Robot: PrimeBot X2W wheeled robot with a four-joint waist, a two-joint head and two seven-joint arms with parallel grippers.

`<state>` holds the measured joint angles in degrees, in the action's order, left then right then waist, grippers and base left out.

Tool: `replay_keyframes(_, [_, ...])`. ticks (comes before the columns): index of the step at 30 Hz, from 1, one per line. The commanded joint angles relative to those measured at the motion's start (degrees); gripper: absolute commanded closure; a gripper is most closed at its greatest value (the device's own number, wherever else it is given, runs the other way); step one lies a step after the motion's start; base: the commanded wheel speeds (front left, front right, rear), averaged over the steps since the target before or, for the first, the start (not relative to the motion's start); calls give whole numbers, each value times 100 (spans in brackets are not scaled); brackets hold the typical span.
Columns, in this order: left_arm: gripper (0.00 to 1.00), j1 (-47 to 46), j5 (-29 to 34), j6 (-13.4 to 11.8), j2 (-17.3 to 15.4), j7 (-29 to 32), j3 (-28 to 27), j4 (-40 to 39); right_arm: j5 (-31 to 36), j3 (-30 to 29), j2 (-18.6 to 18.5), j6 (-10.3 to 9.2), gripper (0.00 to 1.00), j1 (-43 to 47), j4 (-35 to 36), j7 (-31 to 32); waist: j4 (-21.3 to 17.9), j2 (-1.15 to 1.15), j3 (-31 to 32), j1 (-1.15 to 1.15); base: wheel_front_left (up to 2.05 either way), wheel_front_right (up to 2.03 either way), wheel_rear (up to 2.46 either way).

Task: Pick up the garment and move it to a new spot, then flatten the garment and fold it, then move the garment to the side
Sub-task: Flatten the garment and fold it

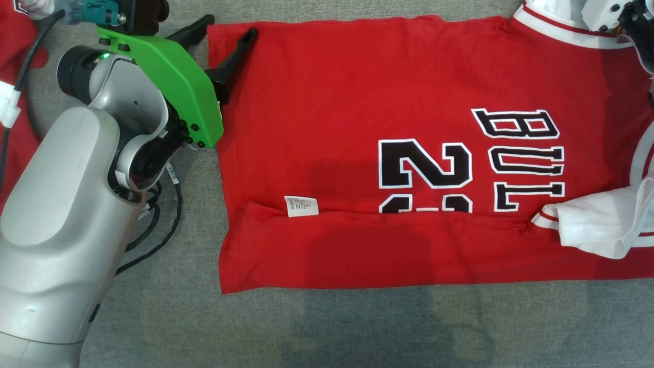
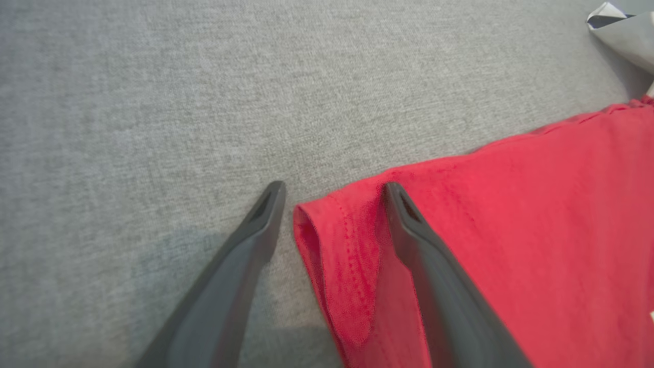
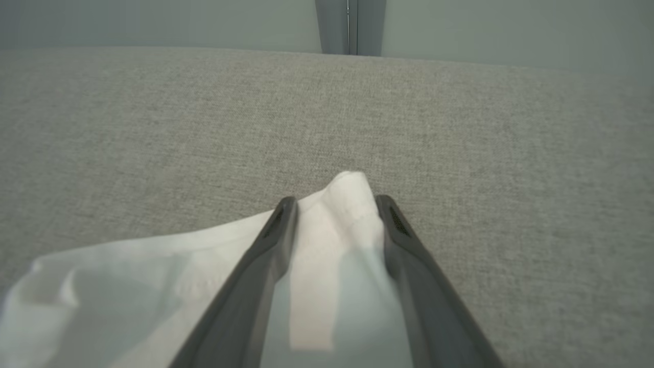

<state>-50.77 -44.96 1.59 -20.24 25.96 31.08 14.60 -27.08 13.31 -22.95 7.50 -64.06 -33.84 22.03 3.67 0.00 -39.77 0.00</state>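
A: Where was the garment (image 1: 357, 102) when we looked?

B: Spread sideways on the grey cloth surface (image 1: 357, 332), red, with number and lettering up. Its near long edge was already turned over in a fold (image 1: 409, 217), and the white label (image 1: 301, 206) showed at the crease. So we judged ourselves to be in the folding step — flattening looked done, and the move to the side was not yet begun.

A: And the left gripper (image 2: 333, 188)?

B: At the far left corner of the hem (image 2: 319, 230). Its jaws stood spread. We saw one finger on the bare grey surface and the other over the red cloth, with the corner lying loose between them. Nothing was pinched.

A: The right gripper (image 3: 335, 202)?

B: At the other end of the far edge, as far as we could judge. Its jaws were apart too, with the white sleeve (image 3: 153, 255) lying between the fingers and poking just past the tips. We took it as straddled rather than gripped, since the fingers stood well apart, though the cloth between them looked bunched up.

A: What did we think the next move called for?

B: Both pairs of jaws closing on the cloth together, then a level lift and a carry toward the near fold — so the far edge would come over evenly. We reckoned the thin jersey could slip or crease if one side rose ahead of the other.
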Motion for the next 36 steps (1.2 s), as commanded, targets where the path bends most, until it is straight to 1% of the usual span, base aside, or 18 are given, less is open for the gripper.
replay_keyframes(1, [0, 496, -84, -42, -137, 360, 160, 357, -33, 72, -41, -2, 87, 54, -136, 66, 26, 0, 9, 0, 0, 0, 0])
replay_keyframes(2, [0, 523, -108, -34, -145, 403, 154, 340, -68, 88, -52, -2, 100, 49, -167, 73, 30, 0, 9, 0, 0, 0, 0])
replay_keyframes(5, [0, 552, -173, -62, -182, 433, 118, 327, -198, 129, -68, -4, 100, 18, -198, 37, 14, 0, -9, 0, 0, 0, 0])
replay_keyframes(7, [0, 544, -209, -52, -142, 424, 125, 333, -262, 182, -58, -4, 100, -8, -188, -8, -9, 0, -17, 0, 0, 0, 0])
replay_keyframes(8, [5, 554, -266, -17, -94, 432, 129, 323, -280, 221, -57, -4, 100, -18, -162, -51, -27, 0, -12, 0, 0, 0, 0])
replay_keyframes(9, [79, 573, -316, 20, -46, 445, 140, 304, -316, 257, -61, -4, 100, -28, -120, -100, -47, 0, 1, 0, 0, 0, 0])
replay_keyframes(10, [100, 589, -354, 70, -25, 454, 166, 282, -353, 281, -69, -2, 100, -40, -73, -172, -70, 0, 20, 0, 0, 0, 0])
replay_keyframes(12, [100, 616, -347, 122, -49, 417, 197, 246, -445, 311, -94, -1, 100, -49, 15, -328, -117, 0, 76, 0, 0, 0, 0])
replay_keyframes(16, [100, 655, -360, 135, -104, 215, 111, 117, -730, 457, -181, -2, 100, 114, 248, -591, -216, 0, 275, 0, 0, 0, 0])
replay_keyframes(18, [100, 728, -393, 111, -142, 77, 16, -16, -936, 516, -250, -2, 100, 233, 464, -749, -272, 0, 395, 0, 0, 0, 0])
replay_keyframes(21, [100, 936, -419, 46, -183, -150, -109, -241, -1252, 588, -462, -2, 100, 604, 877, -988, -323, 0, 610, 0, 0, 0, 0])
replay_keyframes(22, [100, 936, -419, 46, -183, -150, -109, -241, -1252, 588, -462, -2, 100, 604, 877, -988, -323, 0, 610, 0, 0, 0, 0])
replay_keyframes(26, [100, 1266, -461, -57, -251, -415, -249, -563, -1611, 496, -827, -1, 100, 1286, 1472, -1300, -401, 0, 839, 0, 0, 0, 0])
replay_keyframes(29, [100, 1542, -512, -119, -291, -603, -339, -763, -1795, 305, -1021, -1, 100, 1921, 1871, -1585, -445, 0, 1003, 0, 0, 0, 0])
replay_keyframes(32, [100, 1775, -523, -210, -399, -749, -454, -898, -1941, 78, -1112, -1, 100, 2603, 2286, -1833, -481, 0, 1176, 0, 0, 0, 0])
replay_keyframes(36, [100, 2089, -600, -291, -535, -837, -582, -1049, -2042, -130, -1052, -1, 100, 3479, 2846, -2005, -577, 0, 1379, 0, 0, 0, 0])
